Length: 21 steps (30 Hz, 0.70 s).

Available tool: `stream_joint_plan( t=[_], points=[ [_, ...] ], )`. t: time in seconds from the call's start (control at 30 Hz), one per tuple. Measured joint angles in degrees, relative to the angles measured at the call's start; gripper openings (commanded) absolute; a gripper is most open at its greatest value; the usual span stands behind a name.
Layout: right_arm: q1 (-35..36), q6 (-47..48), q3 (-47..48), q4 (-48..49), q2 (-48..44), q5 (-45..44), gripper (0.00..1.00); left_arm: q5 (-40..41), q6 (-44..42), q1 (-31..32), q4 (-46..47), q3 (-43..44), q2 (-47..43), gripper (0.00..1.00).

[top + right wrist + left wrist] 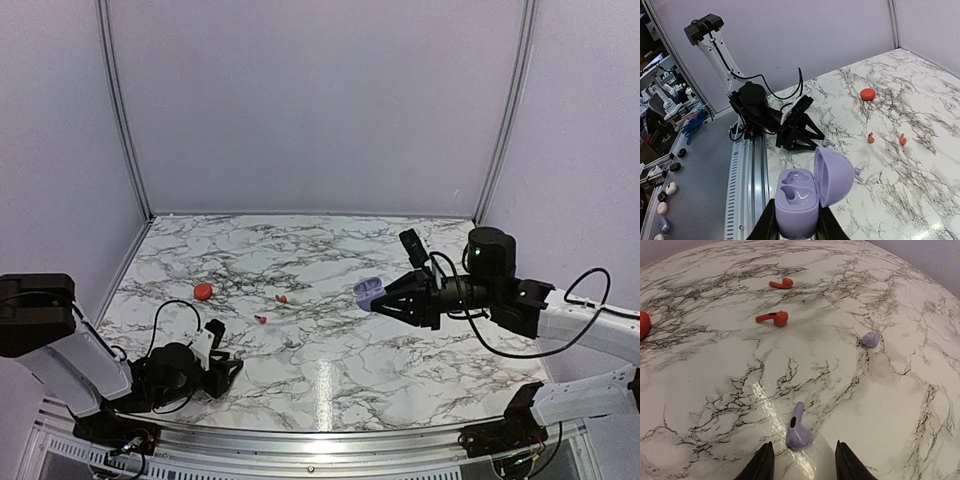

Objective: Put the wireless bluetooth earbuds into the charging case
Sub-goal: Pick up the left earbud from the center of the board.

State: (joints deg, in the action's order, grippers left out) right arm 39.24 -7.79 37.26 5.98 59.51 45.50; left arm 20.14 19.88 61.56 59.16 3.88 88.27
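Partly cropped, left jaws apart around lilac earbud (pixel 799 434), right jaws gripping lilac case (pixel 797 201).

Red earbuds (pixel 774 318); lilac case (pixel 797 200); black-veined white marble table (pixel 715 390).

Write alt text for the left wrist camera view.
A lilac earbud lies on the marble table between the open black fingers of the left gripper. A second lilac earbud lies farther right; beyond are one red earbud, another red earbud and, at the left edge, a red case.
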Motion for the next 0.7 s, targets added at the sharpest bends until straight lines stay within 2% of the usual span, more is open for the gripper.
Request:
stream_joint_plan(
  t=[0.47, 0.7],
  points=[
    [0.0, 0.3, 0.0, 0.0, 0.0, 0.0, 0.02, 0.5, -2.6, 0.0, 7.5, 1.1, 6.9, 0.32],
    [0.0, 0.3, 0.0, 0.0, 0.2, 0.0, 0.03, 1.1, -2.8, 0.0, 9.3, 1.6, 8.8, 0.24]
  ],
)
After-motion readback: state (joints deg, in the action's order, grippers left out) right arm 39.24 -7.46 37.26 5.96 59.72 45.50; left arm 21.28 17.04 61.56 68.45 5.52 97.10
